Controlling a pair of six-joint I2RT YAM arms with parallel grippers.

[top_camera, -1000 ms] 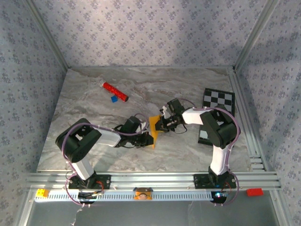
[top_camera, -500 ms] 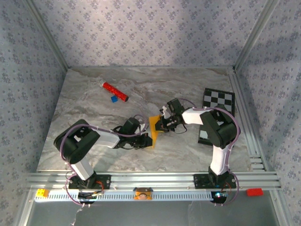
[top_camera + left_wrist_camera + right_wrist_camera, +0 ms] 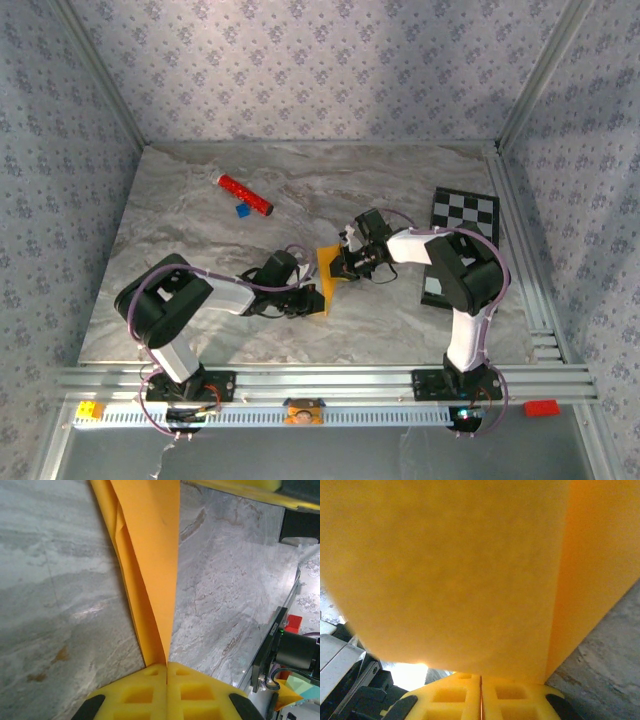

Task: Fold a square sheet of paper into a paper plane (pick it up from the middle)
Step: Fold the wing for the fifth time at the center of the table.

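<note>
The orange-yellow sheet of paper (image 3: 327, 276) is folded into a narrow upright shape, held between both arms at the table's middle. My left gripper (image 3: 312, 296) pinches its lower end; in the left wrist view the paper (image 3: 150, 565) runs up from my left gripper (image 3: 166, 666), whose yellow pads are pressed together on it. My right gripper (image 3: 341, 263) grips the upper end. In the right wrist view the paper (image 3: 455, 570) spreads wide over my right gripper (image 3: 481, 677), shut on its edge.
A red cylinder (image 3: 245, 195) and a small blue block (image 3: 241, 211) lie at the back left. A black-and-white checkered board (image 3: 457, 240) lies at the right, partly under the right arm. The marble table (image 3: 200, 250) is walled on three sides.
The left gripper has stayed almost in place with the paper's lower end since a second ago. Over the last half second nothing visibly moved.
</note>
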